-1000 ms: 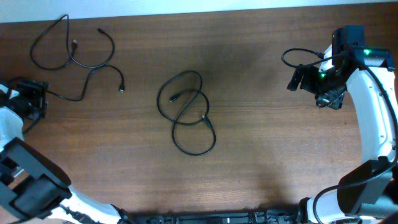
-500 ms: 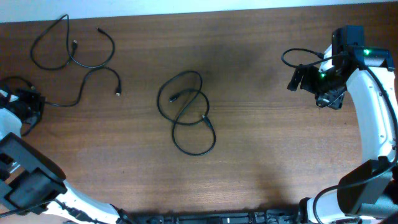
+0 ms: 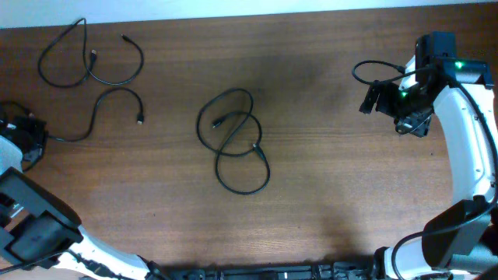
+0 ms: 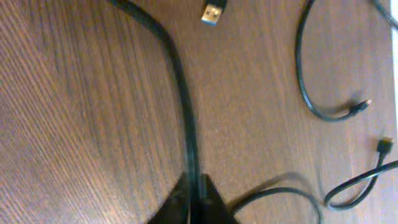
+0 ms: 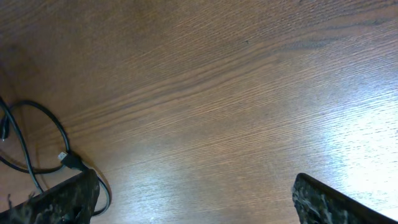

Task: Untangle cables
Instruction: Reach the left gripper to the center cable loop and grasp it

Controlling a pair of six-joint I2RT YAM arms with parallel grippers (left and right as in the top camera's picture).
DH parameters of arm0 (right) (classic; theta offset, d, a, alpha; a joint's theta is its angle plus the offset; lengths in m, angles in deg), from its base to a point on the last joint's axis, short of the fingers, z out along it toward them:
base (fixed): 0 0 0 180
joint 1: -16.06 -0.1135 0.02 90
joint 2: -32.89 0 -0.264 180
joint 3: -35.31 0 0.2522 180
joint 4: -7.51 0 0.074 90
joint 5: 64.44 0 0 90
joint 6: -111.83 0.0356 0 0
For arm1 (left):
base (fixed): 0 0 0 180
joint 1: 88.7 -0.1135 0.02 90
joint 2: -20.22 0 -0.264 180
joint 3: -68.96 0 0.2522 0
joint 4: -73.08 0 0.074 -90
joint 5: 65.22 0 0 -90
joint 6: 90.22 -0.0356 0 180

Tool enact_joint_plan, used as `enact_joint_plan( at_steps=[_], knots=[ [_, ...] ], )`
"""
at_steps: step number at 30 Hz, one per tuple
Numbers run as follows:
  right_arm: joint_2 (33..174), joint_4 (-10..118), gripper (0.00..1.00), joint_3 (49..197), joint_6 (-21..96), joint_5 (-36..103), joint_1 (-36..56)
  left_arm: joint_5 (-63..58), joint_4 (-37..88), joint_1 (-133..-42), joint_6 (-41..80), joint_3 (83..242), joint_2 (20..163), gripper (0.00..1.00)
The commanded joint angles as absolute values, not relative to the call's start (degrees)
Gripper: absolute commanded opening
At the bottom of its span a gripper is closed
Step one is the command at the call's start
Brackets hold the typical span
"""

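Note:
My left gripper (image 3: 35, 138) sits at the table's far left edge, shut on a thin black cable (image 3: 93, 117). That cable arcs right to its free plug (image 3: 140, 119). In the left wrist view the held cable (image 4: 180, 81) runs from the closed jaws up the frame, with its USB plug (image 4: 214, 12) at the top. A second black cable (image 3: 85, 66) lies looped at the back left, apart from the held one. A knot of black cable loops (image 3: 233, 140) lies mid-table. My right gripper (image 3: 373, 99) hovers open at the right, holding nothing.
The right wrist view shows bare wood between the open fingers (image 5: 336, 202), with part of the looped cable (image 5: 59, 140) at the left edge. The back-left cable's ends (image 4: 360, 106) show in the left wrist view. The table's back edge (image 3: 249, 12) runs along the top.
My left gripper closed on the cable and pulled it left toward the table edge. The cable's free end slid left and down, away from the back-left cable. The right arm stayed still.

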State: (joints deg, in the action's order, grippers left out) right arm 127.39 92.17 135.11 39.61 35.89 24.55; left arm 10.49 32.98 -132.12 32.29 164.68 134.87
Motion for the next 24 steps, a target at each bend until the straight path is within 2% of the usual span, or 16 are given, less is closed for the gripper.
enact_joint_plan(
  at_steps=[1, 2, 3, 4, 7, 9, 12, 13, 15, 16, 18, 19, 22, 24],
  knots=[
    [127.02, 92.21, 0.98, 135.55, 39.22, 35.19, 24.75, 11.76, 33.06, -132.39, 30.94, 166.69, 132.80, 0.30],
    [127.02, 92.21, 0.98, 135.55, 39.22, 35.17, 24.75, 11.74, 33.06, -132.39, 30.94, 166.69, 132.80, 0.49],
    [127.02, 92.21, 0.98, 135.55, 39.22, 35.17, 24.75, 11.74, 33.08, -132.39, 30.94, 166.69, 132.80, 0.75],
    [127.02, 92.21, 0.98, 135.55, 39.22, 35.19, 24.75, 11.52, 33.22, -132.36, 30.94, 166.69, 132.80, 0.79],
    [127.02, 92.21, 0.98, 135.55, 39.22, 35.19, 24.75, 6.73, 35.88, -132.36, 30.92, 166.88, 132.49, 0.76],
    [127.02, 92.21, 0.98, 135.55, 39.22, 35.17, 24.75, 8.20, 34.51, -132.21, 27.94, 168.48, 131.57, 0.75],
    [127.02, 92.21, 0.98, 135.55, 39.22, 35.17, 24.75, 13.12, 27.77, -132.21, 27.96, 172.57, 129.32, 0.82],
    [127.02, 92.21, 0.98, 135.55, 39.22, 35.17, 24.75, 15.24, 23.95, -132.21, 28.45, 174.53, 128.34, 0.90],
    [127.02, 92.21, 0.98, 135.55, 39.22, 35.17, 24.75, 14.08, 21.06, -132.08, 31.02, 176.02, 126.59, 0.90],
    [127.02, 92.21, 0.98, 135.55, 39.22, 35.17, 24.75, 8.33, 21.24, -131.86, 33.65, 176.02, 125.58, 0.89],
    [127.02, 92.21, 0.98, 135.55, 39.22, 35.17, 24.75, -13.13, 23.45, -131.07, 34.52, 176.00, 125.08, 0.87],
    [127.02, 92.21, 0.98, 135.55, 39.22, 35.17, 24.75, -21.11, 25.52, -129.11, 34.50, 176.00, 125.08, 0.89],
    [127.02, 92.21, 0.98, 135.55, 39.22, 35.19, 24.75, -24.35, 24.71, -120.89, 31.05, 175.98, 125.10, 0.91],
    [127.02, 92.21, 0.98, 135.55, 39.22, 35.17, 24.75, -19.87, 19.69, -112.58, 24.31, 175.93, 125.10, 0.93]
  ],
)
